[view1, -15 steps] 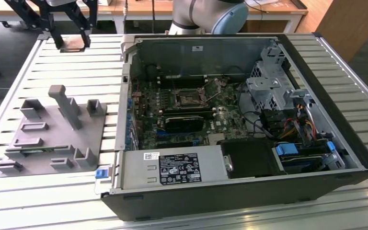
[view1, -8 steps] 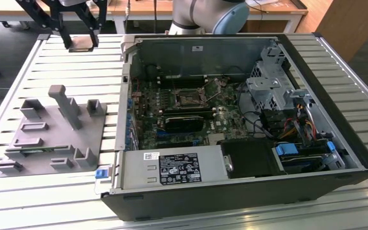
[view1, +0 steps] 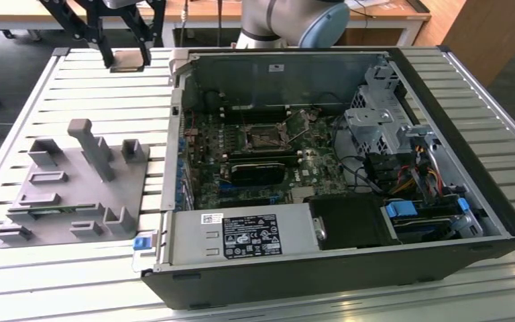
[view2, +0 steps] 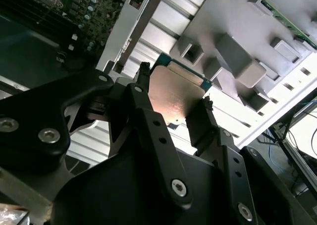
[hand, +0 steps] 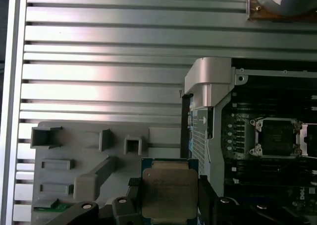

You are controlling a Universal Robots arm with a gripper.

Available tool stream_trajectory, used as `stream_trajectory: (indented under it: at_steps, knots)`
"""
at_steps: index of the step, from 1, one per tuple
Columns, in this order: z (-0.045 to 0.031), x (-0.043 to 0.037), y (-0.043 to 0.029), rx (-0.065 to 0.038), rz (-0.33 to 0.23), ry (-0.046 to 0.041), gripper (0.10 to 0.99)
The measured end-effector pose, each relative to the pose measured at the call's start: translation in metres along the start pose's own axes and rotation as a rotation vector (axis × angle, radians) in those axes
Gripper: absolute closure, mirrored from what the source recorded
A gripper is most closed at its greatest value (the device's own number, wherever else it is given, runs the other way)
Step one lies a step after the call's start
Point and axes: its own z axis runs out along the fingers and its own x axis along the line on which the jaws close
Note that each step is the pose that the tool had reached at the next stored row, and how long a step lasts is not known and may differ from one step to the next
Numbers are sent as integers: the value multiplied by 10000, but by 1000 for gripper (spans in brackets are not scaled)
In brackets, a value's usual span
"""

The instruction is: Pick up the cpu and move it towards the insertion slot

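Grey plastic fixture (view1: 70, 184) lies flat on the slatted table (view1: 88, 94), just beside the open computer case (view1: 329, 174) on the exterior view's left. Its upright posts and small pockets show nothing seated in them, save a green strip at one edge in the first wrist view (hand: 52, 205).

The gripper (view1: 125, 57) hangs above the table beyond the fixture, near the case's far corner. Its black fingers (view2: 198, 123) are closed on the cpu (hand: 167, 193) — one pad on each of two opposite edges, metal top facing the wrist cameras, the chip held off the table.

Inside the case lies the green motherboard (view1: 239, 161). The insertion slot (view1: 264, 136) sits near the board's middle, silver metal frame with a dark centre and no chip in it — well apart from the gripper. A labelled metal box (view1: 239, 235) occupies the case's near corner, with bundled cables (view1: 418, 181) on the exterior view's right.
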Motion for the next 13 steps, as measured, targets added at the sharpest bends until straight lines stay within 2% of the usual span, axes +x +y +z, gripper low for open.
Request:
stream_trajectory:
  at_steps: [13]
  knots:
    - [1, -289, 0, -32, 1, -1, 545]
